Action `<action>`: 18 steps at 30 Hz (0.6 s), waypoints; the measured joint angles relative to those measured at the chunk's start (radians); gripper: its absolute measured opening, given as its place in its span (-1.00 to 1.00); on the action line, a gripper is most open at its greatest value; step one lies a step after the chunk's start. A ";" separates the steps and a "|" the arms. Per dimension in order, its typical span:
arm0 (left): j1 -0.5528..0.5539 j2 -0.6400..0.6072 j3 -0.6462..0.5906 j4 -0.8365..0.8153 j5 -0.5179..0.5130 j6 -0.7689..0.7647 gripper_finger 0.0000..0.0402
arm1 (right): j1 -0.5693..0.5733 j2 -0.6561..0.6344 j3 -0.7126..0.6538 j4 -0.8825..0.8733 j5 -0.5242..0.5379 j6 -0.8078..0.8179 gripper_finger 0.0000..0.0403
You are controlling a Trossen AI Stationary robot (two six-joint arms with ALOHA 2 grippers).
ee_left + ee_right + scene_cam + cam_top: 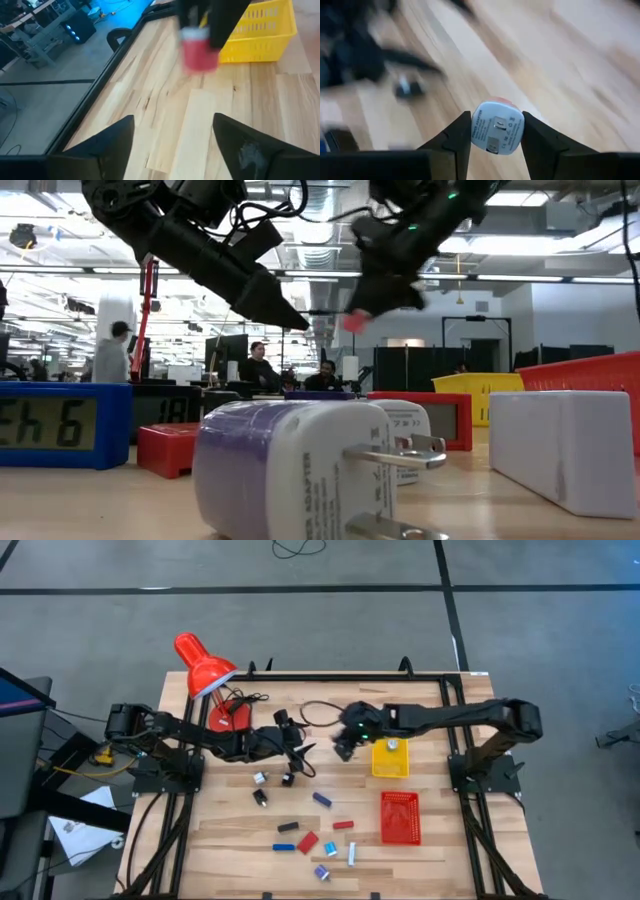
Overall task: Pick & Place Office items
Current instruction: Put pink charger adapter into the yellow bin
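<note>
My right gripper hangs over the middle of the table, shut on a small red-and-white plug adapter. The adapter shows as a red blur in the left wrist view and the low view. My left gripper stands open just to its left, fingers pointing toward it with nothing between them. Several other office items, blue, red, white and black, lie on the near half of the table. My right gripper pinches the adapter between its two fingers, one on each side of the white pronged end. The fingers slant downward from the table's right. The adapter is lifted clear of the table, its red part beyond the fingertips.
A yellow tray holding a white piece stands right of the grippers, with a red mesh basket nearer the front. A red desk lamp and cables sit at the far left. People show in the room behind the table.
</note>
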 joint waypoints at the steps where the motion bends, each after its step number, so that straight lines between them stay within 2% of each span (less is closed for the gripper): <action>1: 0.000 0.000 -0.008 0.015 0.000 0.000 0.38 | 0.000 -0.018 0.000 -0.072 0.000 0.015 -0.35; 5: 0.000 0.000 -0.034 0.040 -0.001 -0.001 0.45 | 0.013 -0.074 -0.030 -0.290 0.012 0.087 -0.35; 8: 0.000 0.000 -0.039 0.045 -0.001 -0.002 0.46 | 0.031 -0.086 -0.058 -0.384 0.079 0.149 -0.32; 11: 0.000 0.000 -0.039 0.071 -0.001 -0.002 0.46 | 0.038 -0.086 -0.076 -0.440 0.125 0.189 -0.33; 18: 0.000 0.000 -0.039 0.101 -0.001 -0.002 0.44 | 0.023 -0.073 -0.152 -0.424 0.124 0.224 -0.32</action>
